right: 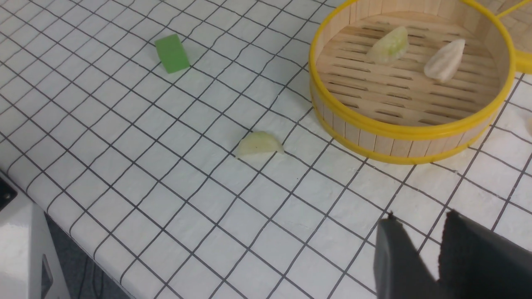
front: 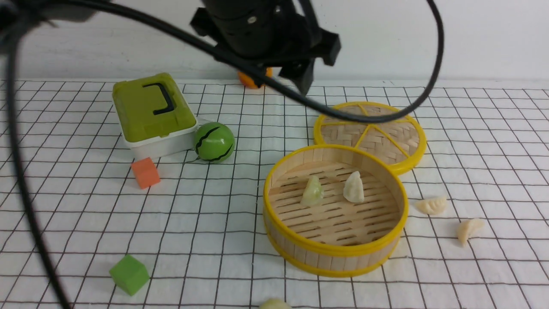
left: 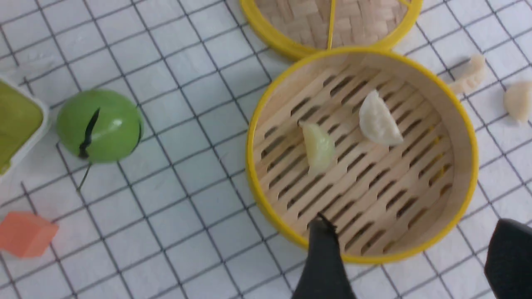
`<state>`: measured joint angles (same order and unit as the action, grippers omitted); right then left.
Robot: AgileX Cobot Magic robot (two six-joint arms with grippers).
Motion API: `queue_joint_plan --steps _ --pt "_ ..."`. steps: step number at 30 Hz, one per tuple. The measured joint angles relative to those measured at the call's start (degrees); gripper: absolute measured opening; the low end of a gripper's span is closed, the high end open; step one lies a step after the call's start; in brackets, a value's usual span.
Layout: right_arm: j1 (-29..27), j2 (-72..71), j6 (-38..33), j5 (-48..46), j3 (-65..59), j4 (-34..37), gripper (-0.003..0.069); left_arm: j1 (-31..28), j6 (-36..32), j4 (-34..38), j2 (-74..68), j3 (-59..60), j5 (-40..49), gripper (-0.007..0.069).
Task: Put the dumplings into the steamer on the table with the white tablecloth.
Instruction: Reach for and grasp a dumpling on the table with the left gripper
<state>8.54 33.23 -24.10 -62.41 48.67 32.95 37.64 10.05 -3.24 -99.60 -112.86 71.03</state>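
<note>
The steamer (front: pixel 334 257) stands right of centre on the white tablecloth (front: pixel 223 206) and holds a greenish dumpling (front: pixel 312 191) and a white dumpling (front: pixel 354 187). Two more dumplings (front: pixel 432 205) (front: pixel 468 229) lie on the cloth to its right, and another (front: pixel 274 304) lies at the near edge. My left gripper (left: pixel 415 236) hangs above the steamer's rim (left: pixel 249 141), open wide and empty. My right gripper (right: pixel 420 218) hovers over bare cloth with its jaws a little apart and nothing between them; it is near the steamer's wall (right: pixel 374 141) and a loose dumpling (right: pixel 259 144).
The woven lid (front: pixel 371 133) lies flat behind the steamer, touching it. A green-lidded box (front: pixel 150 111), a green ball (front: pixel 214 141), an orange cube (front: pixel 146 172) and a green cube (front: pixel 128 274) sit to the left. The table's edge (right: pixel 83 245) runs close by.
</note>
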Motion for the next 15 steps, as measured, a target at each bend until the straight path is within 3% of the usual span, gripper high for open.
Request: queue_joint_plan --steps 7,10,15 --pt "0.0 0.0 0.0 0.4 0.0 1.4 0.0178 1.1 -0.2 4.3 10.9 29.2 -0.8 0.0484" --pt "0.0 0.1 0.0 0.6 0.0 1.4 0.0177 4.8 -0.2 4.0 10.7 39.3 -6.6 0.0482" --pt "0.0 1.0 0.0 0.8 0.0 1.7 0.0178 8.4 -0.2 -1.2 7.3 43.6 -17.2 0.0482"
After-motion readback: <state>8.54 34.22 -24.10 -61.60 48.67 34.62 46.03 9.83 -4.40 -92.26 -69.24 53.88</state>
